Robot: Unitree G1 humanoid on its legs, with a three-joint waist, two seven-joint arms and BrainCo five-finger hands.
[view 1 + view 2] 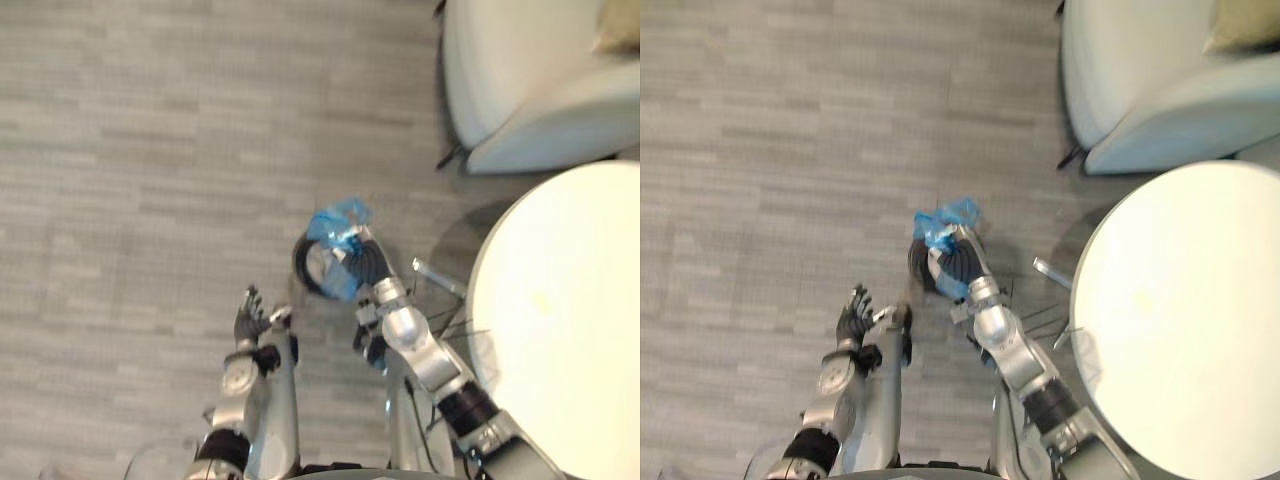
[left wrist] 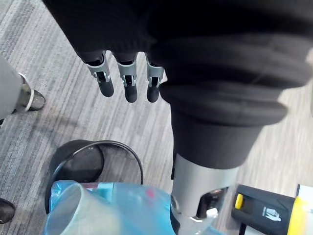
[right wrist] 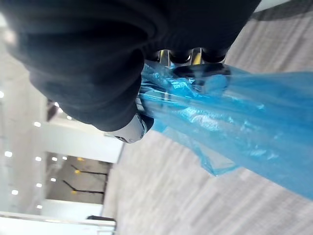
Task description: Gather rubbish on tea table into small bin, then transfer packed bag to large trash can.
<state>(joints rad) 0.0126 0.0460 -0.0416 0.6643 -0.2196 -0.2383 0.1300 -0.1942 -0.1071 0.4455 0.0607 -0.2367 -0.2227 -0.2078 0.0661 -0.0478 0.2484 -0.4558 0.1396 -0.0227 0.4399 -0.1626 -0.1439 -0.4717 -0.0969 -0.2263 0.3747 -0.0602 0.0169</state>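
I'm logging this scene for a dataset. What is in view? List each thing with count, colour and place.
Blue bag: one, translucent blue, gripped by the right hand at the small bin.
Small bin: one, black, on the grey carpet beside the table.
Table: one, white, round, on the robot's right.
Armchair: one, white, beyond the table.
Robot's feet: two, dark, on the carpet near the bin.
Right hand: one, fingers curled round the bag.
Left hand: one, open, holding nothing, left of the bin.
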